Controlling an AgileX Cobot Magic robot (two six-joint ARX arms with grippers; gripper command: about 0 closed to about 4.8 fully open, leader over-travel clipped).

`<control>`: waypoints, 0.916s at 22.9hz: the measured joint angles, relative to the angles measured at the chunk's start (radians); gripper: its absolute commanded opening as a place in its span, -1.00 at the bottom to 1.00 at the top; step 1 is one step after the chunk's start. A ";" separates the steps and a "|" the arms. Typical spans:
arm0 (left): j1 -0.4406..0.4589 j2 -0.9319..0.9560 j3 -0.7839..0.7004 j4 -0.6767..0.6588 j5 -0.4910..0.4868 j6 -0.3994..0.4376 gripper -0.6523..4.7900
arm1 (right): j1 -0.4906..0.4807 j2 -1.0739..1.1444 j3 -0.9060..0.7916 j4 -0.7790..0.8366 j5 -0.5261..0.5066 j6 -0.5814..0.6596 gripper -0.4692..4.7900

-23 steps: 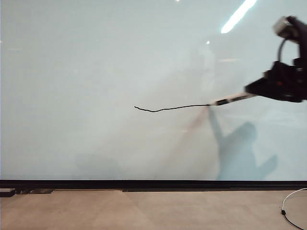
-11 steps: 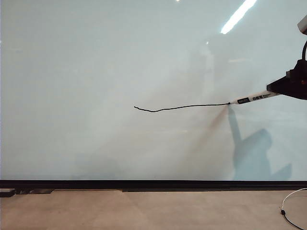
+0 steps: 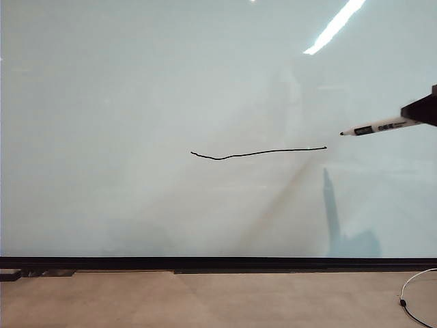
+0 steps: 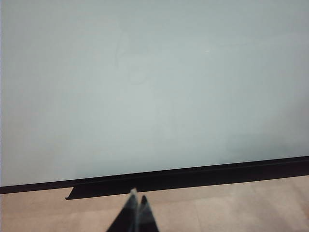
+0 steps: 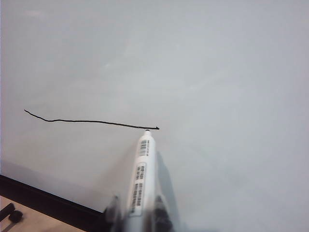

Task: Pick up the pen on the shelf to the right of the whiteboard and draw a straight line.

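The whiteboard (image 3: 136, 102) fills the exterior view, pale and glossy, with a black strip along its lower edge. On it runs the straight line (image 3: 259, 152), a thin black stroke with a small dip near its left end; the right wrist view shows the same line (image 5: 91, 121). My right gripper (image 3: 425, 113) pokes in at the right edge, shut on the pen (image 3: 379, 127), whose black tip hangs off the board just up and right of the line's end. In the right wrist view the pen (image 5: 141, 176) sticks out between the gripper's (image 5: 137, 212) fingers. My left gripper (image 4: 136, 199) is shut over the tan floor.
A tan floor (image 3: 205, 301) lies below the board. A white cable with a black end (image 3: 410, 294) curls at the lower right. A dark ledge (image 4: 145, 181) runs under the board in the left wrist view. Two small black objects (image 5: 10, 212) lie on the floor.
My right gripper drew the pen rightward, lengthening the line, then lifted the tip off the board and pulled back toward the right edge. The left arm stayed still.
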 measured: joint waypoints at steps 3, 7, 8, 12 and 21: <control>0.000 0.000 0.000 0.000 0.000 0.000 -0.78 | 0.000 -0.090 -0.010 -0.093 0.051 -0.007 -0.84; 0.000 0.000 0.000 0.000 0.000 0.000 -0.78 | 0.000 -0.206 -0.016 -0.219 0.117 -0.040 -0.84; 0.000 0.000 0.000 0.000 0.000 0.000 -0.78 | 0.000 -0.266 -0.020 -0.263 0.139 -0.054 -0.84; 0.000 0.000 0.000 0.000 0.000 0.000 -0.78 | 0.000 -0.425 -0.020 -0.466 0.226 -0.097 -0.84; 0.000 0.000 0.000 0.000 0.000 0.000 -0.78 | -0.001 -0.729 -0.080 -0.686 0.333 -0.131 -0.84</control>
